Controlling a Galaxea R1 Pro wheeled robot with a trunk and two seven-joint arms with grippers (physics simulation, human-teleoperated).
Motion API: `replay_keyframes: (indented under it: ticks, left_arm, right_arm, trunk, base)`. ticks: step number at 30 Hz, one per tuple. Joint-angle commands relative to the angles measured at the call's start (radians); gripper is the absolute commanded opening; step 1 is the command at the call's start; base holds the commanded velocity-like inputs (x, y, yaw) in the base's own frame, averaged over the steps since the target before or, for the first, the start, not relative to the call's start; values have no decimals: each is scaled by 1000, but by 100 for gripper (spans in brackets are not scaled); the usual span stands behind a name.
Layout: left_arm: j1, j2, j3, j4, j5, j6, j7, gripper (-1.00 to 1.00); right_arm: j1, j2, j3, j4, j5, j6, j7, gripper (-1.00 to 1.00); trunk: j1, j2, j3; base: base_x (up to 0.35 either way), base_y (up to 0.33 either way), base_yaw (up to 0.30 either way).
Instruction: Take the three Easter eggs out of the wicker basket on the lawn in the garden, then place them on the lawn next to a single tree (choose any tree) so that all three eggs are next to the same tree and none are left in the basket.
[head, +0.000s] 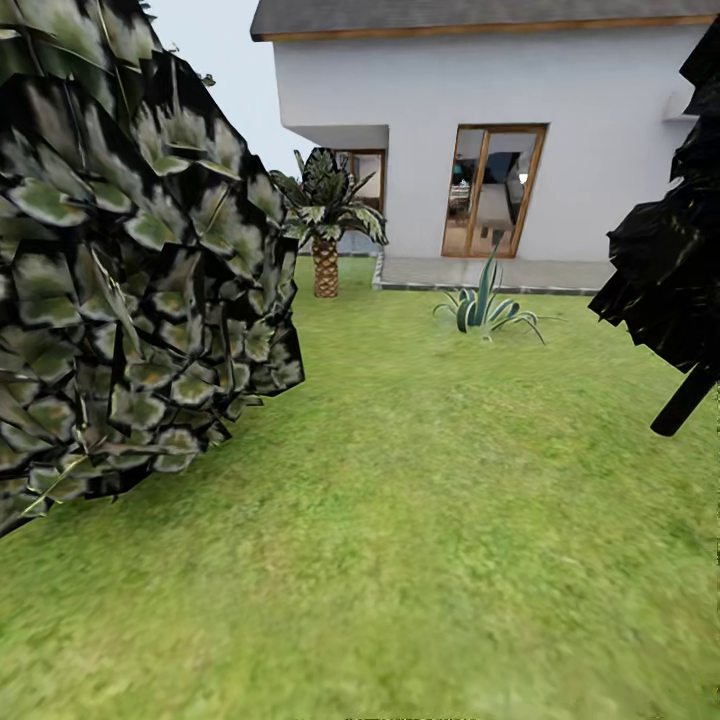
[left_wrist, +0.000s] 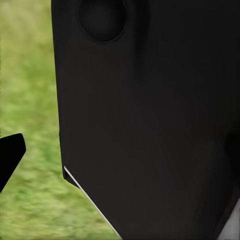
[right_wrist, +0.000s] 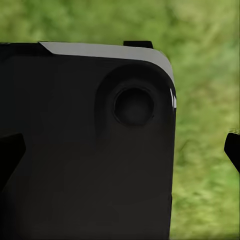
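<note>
I'm crossing the lawn (head: 420, 520); I see neither basket nor eggs, and can't tell either gripper's jaw state. I'd turn slowly, clear of the left foliage (head: 130, 280), scanning toward the house (head: 500, 130).

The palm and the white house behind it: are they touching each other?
Apart. In the head view the palm stands in the lawn, and a grass strip separates its trunk base from the house.

A black robot body panel (right_wrist: 85, 145) blocks blurred green lawn (right_wrist: 205, 100) behind it.
</note>
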Motion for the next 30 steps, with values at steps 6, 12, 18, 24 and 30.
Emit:
replay_keyframes:
  ticks: [6,12,18,24,30]
  left_arm:
    - [0,0,4,-2,1,-1,0,100]
    - [0,0,4,-2,1,-1,0,100]
    - [1,0,4,-2,1,-1,0,100]
    - [1,0,4,-2,1,-1,0,100]
    - [1,0,4,-2,1,-1,0,100]
  right_arm:
    - [-1,0,0,0,1,-4,1,100]
    - [-1,0,3,0,11,-6,1,100]
    - [-1,1,3,0,12,-8,3,100]
    - [-1,3,3,0,16,-15,1,100]
    - [-1,2,3,0,15,-16,1,100]
  trunk:
    - [0,0,-5]
    - [0,0,-5]
    - [0,0,-5]
    - [0,0,-9]
    - [0,0,-13]
  base:
    - [0,0,-93]
    - [0,0,-8]
    - [0,0,5]
    - [0,0,196]
    - [0,0,259]
